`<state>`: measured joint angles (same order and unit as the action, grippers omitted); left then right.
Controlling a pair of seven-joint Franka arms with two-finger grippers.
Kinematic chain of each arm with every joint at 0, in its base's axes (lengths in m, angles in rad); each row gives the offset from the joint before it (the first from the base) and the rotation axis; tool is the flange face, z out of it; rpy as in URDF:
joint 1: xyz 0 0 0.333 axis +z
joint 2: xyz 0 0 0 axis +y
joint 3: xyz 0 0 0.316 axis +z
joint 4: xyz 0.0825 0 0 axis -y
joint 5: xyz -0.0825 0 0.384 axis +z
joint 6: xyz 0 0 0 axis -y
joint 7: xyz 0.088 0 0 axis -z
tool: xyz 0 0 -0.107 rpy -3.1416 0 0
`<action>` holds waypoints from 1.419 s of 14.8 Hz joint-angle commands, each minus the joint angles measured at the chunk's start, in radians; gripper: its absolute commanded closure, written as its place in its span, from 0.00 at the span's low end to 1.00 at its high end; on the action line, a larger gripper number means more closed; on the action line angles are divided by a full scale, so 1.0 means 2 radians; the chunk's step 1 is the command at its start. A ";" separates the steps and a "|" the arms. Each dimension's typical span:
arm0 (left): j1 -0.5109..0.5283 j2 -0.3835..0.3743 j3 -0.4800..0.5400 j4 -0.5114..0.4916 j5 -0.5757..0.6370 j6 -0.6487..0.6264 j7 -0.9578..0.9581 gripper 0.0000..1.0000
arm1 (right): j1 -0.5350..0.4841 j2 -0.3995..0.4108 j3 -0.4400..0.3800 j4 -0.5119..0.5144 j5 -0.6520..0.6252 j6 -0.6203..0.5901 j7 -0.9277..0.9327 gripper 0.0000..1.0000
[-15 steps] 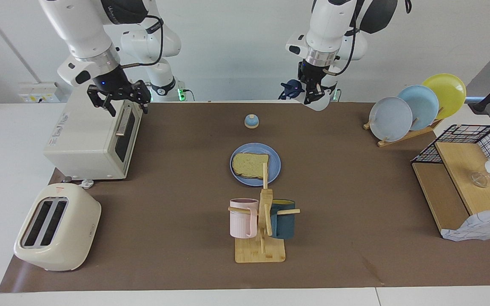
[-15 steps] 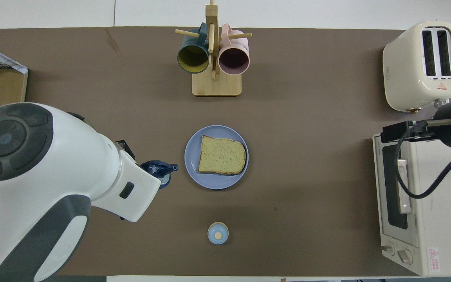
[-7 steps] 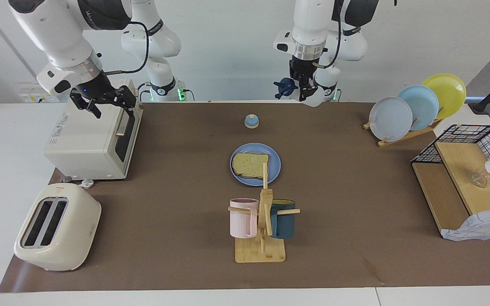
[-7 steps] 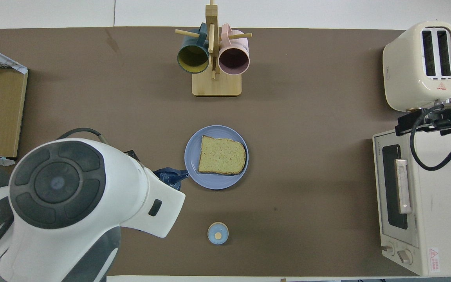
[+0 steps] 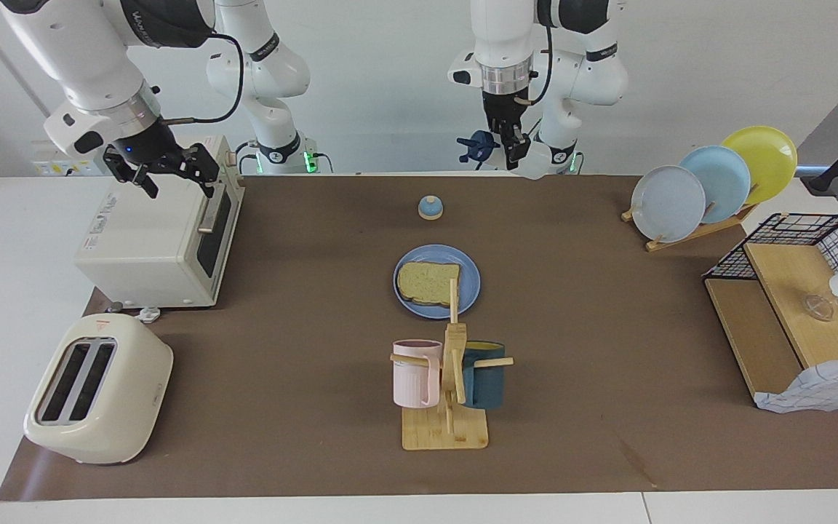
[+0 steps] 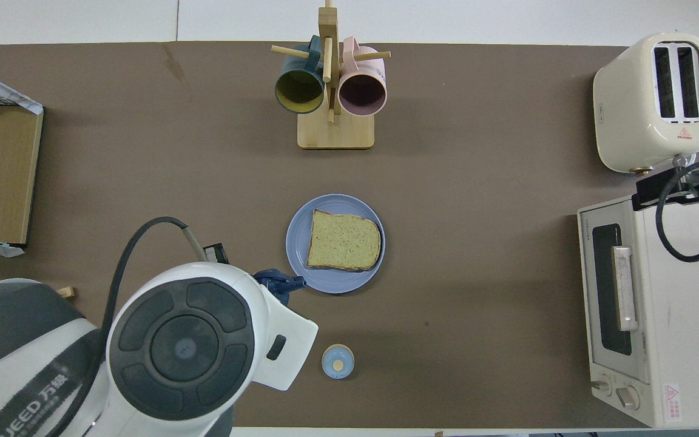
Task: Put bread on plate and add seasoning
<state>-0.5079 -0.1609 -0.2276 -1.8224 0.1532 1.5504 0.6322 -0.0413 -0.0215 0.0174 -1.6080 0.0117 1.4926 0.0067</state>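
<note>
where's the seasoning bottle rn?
The seasoning bottle is up in the air, gripped by the left end effector, over the robots' edge of the table near the bell; not yet over the plate.

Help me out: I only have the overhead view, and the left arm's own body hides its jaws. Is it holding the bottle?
Observer: Yes. In the facing view the left arm's jaws are shut on the bottle.
Operator: Is its cap touching the plate?
Observer: No. The cap hangs high in the air, well clear of the plate; the bottle is tipped sideways.
Operator: And the right arm?
Observer: Its jaws stand open above the toaster oven, holding nothing.
</note>
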 commanded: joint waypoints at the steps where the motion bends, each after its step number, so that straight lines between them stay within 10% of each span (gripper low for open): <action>1: -0.015 0.005 -0.008 -0.005 0.035 -0.011 -0.023 0.94 | 0.005 -0.007 -0.004 -0.004 -0.016 -0.008 -0.010 0.00; 21: -0.123 0.178 -0.014 0.048 0.236 -0.045 -0.124 0.97 | 0.011 -0.003 -0.057 -0.004 -0.008 0.013 -0.030 0.00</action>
<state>-0.7336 0.1496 -0.2630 -1.7623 0.5798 1.4949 0.4138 -0.0293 -0.0218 -0.1019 -1.6089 -0.0211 1.5011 -0.0816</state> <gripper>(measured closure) 0.648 0.000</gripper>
